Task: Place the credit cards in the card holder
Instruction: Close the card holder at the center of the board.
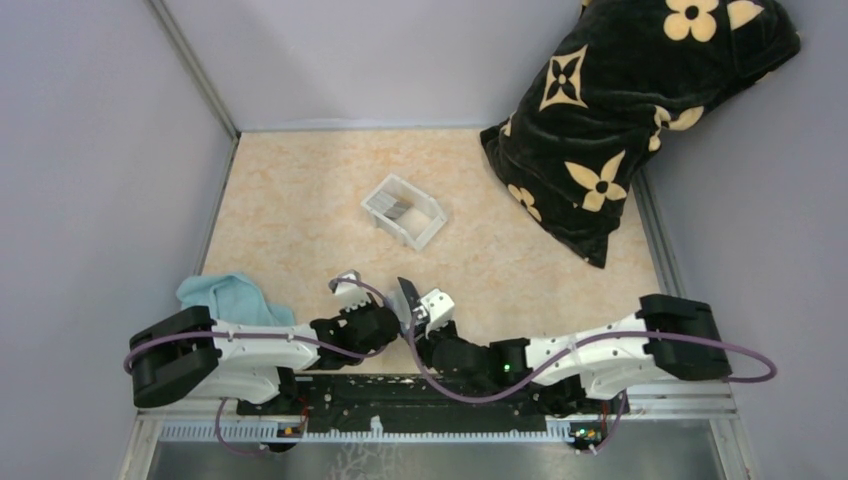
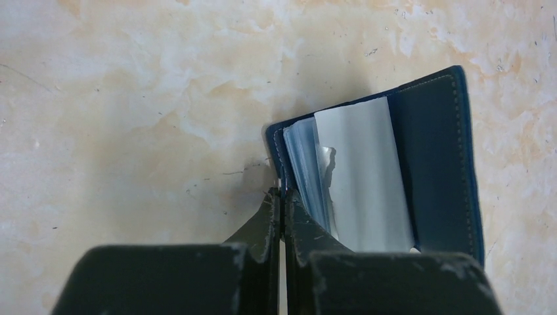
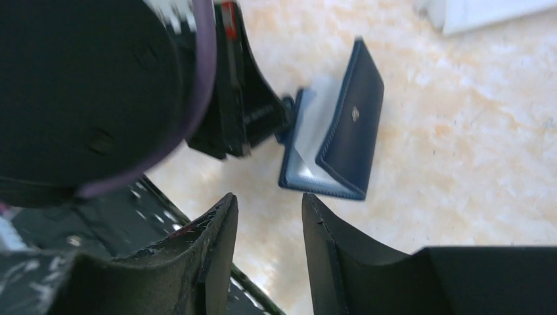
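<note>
The card holder [image 2: 433, 151] is a navy wallet, folded open on the table. My left gripper [image 2: 284, 195] is shut on the thin edge of its left flap. Pale, clear sleeves stand between the flaps. In the right wrist view the card holder [image 3: 351, 131] lies just beyond my right gripper [image 3: 269, 200], which is open with nothing between its fingers. From above, the card holder [image 1: 408, 292] sits between the left gripper [image 1: 392, 318] and the right gripper [image 1: 425, 308]. Grey cards [image 1: 398, 209] lie in a tray farther back.
A white plastic tray [image 1: 420, 228] stands mid-table. A black pillow with tan flowers [image 1: 620, 110] leans in the back right corner. A teal cloth [image 1: 225, 297] lies by the left arm. Grey walls enclose the table on three sides.
</note>
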`<state>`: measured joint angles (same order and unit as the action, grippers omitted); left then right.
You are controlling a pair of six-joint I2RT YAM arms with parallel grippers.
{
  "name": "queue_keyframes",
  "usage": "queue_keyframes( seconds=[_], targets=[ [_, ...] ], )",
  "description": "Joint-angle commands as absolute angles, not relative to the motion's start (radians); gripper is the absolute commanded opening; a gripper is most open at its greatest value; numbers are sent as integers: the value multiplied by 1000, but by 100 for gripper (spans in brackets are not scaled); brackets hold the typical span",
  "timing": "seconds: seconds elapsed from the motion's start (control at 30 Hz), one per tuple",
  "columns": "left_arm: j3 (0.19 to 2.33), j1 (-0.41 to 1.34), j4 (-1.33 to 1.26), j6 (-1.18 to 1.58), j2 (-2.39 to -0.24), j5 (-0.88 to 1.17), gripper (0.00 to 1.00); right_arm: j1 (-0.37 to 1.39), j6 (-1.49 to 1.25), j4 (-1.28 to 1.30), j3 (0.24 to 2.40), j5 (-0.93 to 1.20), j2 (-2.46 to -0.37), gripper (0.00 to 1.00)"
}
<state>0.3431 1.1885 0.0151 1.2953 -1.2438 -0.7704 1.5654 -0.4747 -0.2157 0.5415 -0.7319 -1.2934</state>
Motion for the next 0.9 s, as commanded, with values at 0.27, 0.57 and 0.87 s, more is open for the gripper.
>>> queue_keyframes(
  seconds=[0.27, 0.57, 0.87],
  targets=[
    [312, 1159, 37, 1272, -1274, -760, 0, 1448, -524, -283, 465, -801, -1080, 33],
    [303, 1137, -20, 1196, -1273, -727, 0, 1147, -610, -420, 477, -452, -1248, 33],
    [283, 1082, -92, 1117, -1278, -654, 0, 1017, -780, -607, 450, -141, -1419, 46]
  ],
)
